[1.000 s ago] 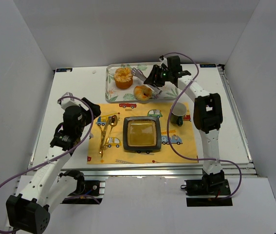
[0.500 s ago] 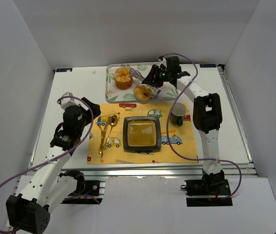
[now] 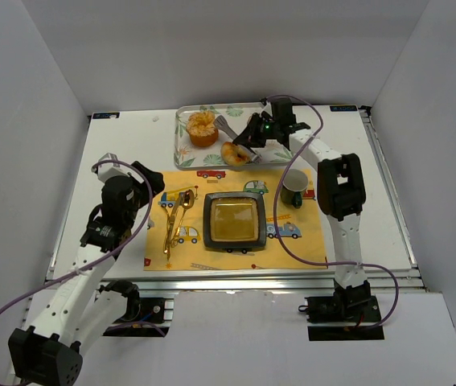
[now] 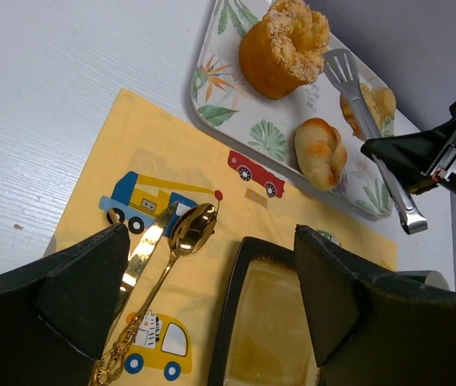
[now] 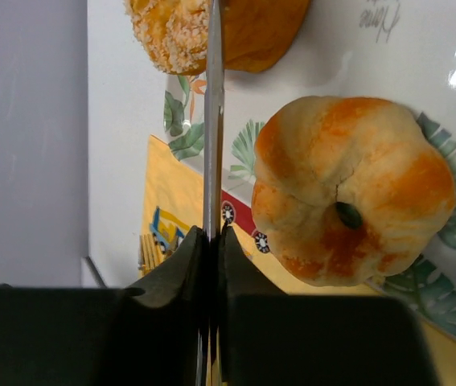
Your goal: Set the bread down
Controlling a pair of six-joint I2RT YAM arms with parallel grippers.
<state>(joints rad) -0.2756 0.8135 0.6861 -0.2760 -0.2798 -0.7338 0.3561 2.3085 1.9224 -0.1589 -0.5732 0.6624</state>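
A knotted golden bread roll lies on the leaf-patterned tray, next to a sugared muffin. My right gripper is shut on the handle of the metal tongs above the tray. In the right wrist view the tongs run as a thin edge between the shut fingers, with the roll just to their right and not between them. My left gripper hangs open over the yellow placemat with nothing in it. From there the roll and the tongs show ahead.
A dark square plate sits mid-placemat, with a gold spoon and knife to its left. A dark cup stands at the mat's right edge. Another piece of bread lies on the tray behind the tongs.
My right gripper has closed on the tongs and edged left toward the roll. The left gripper stays open, its arm barely shifted.
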